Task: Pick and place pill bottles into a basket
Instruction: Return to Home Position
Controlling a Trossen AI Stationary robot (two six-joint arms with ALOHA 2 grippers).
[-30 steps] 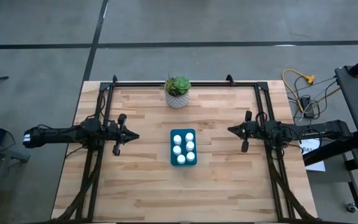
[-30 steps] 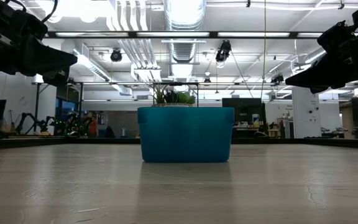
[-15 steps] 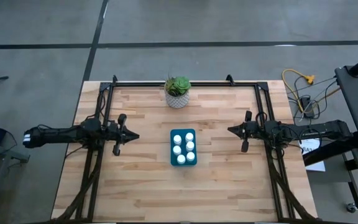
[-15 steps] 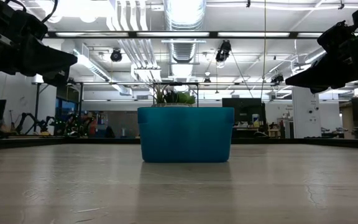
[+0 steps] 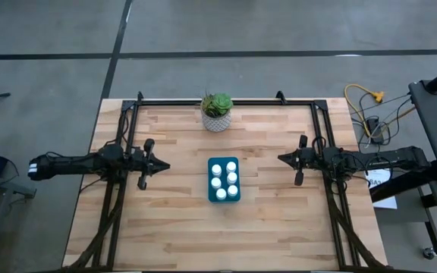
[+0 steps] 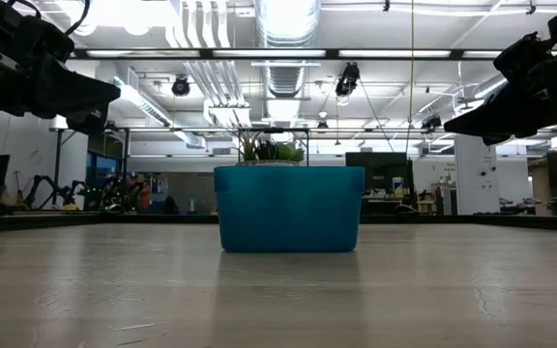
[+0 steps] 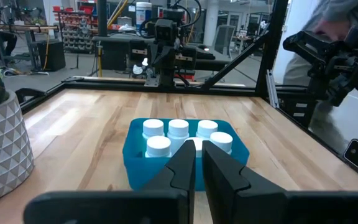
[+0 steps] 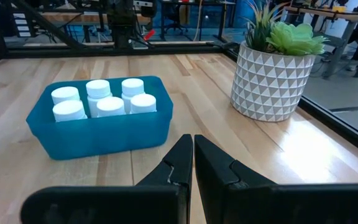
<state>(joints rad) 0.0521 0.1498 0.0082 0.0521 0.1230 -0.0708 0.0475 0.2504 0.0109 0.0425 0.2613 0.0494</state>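
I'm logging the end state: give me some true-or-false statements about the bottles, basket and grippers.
All six pill bottles sit in the basket. True.
The left gripper holds a bottle. False: it is shut on nothing, left of the basket.
The plant pot stands inside the basket. False: it stands apart on the table.
The right gripper hangs clear of the basket. True.

No legible txt, labels or nos. in any view — pill bottles (image 8: 98, 90) have plain white caps, basket (image 8: 104, 134) plain teal, pot (image 8: 269, 81) triangle pattern only.
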